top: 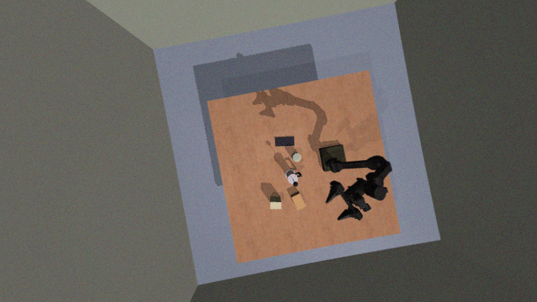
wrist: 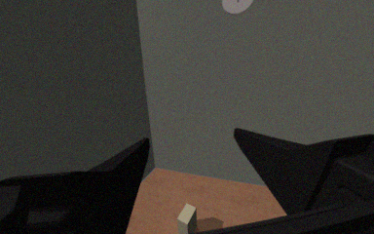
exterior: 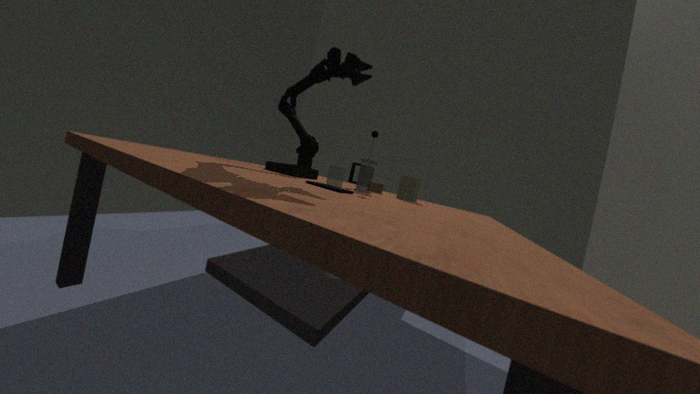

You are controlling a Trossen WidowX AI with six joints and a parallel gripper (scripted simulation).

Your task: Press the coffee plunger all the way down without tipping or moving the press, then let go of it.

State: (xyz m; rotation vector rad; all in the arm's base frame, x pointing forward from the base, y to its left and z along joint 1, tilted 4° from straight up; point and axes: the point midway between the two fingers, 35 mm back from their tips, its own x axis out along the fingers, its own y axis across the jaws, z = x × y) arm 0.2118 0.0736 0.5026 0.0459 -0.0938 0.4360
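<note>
Grey walls are enclosing a blue-grey floor, and the wooden tabletop [top: 348, 96] is standing on dark legs. The arm [exterior: 296, 116] is rising from its base and holding the hand [top: 337, 203] high above the tabletop, fingers spread wide apart and gripping nothing. The coffee press [top: 291, 175] is standing upright well apart from the hand, plunger [exterior: 374, 134] raised, between a pale cup [top: 296, 156] and two small blocks [top: 275, 203]. No writing is showing legibly.

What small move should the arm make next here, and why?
Probably swing the open, empty gripper toward the plunger knob and lower it: in the exterior view the gripper sits high and off to one side, while the plunger of the coffee press is fully raised.
</note>
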